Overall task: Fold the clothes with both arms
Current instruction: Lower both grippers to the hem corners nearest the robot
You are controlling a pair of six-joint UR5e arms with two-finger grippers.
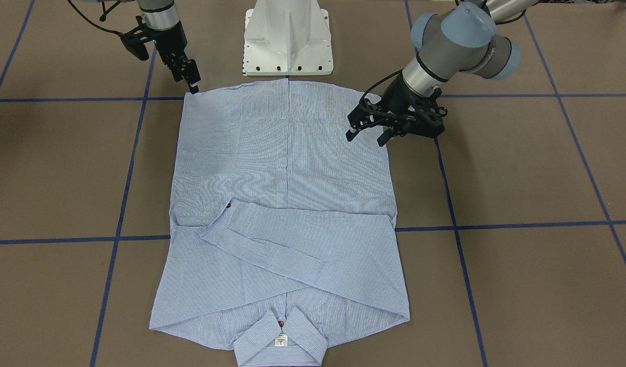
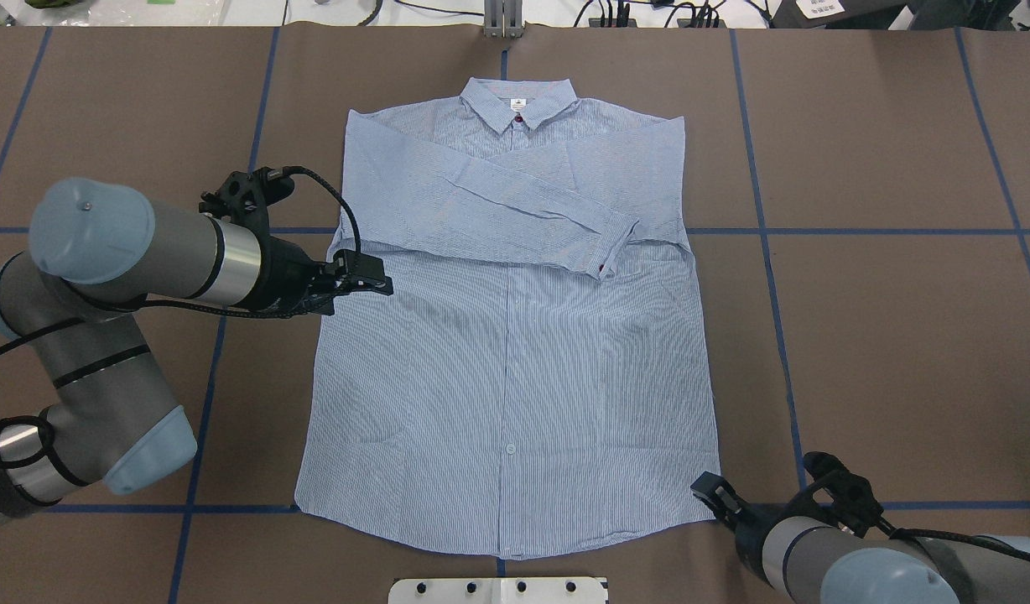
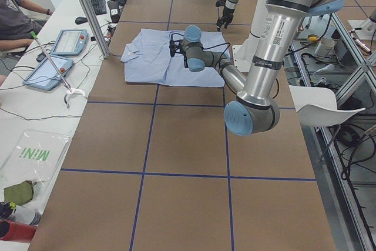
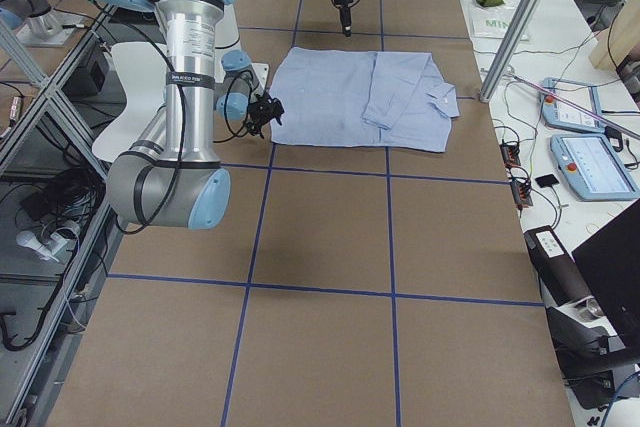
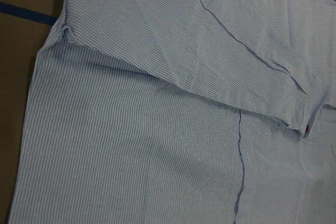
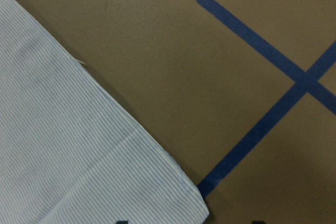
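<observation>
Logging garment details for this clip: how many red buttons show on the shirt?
2. The collar button, just below the neck label, and the cuff button on the sleeve folded across the chest. More may be hidden under that sleeve.
</observation>
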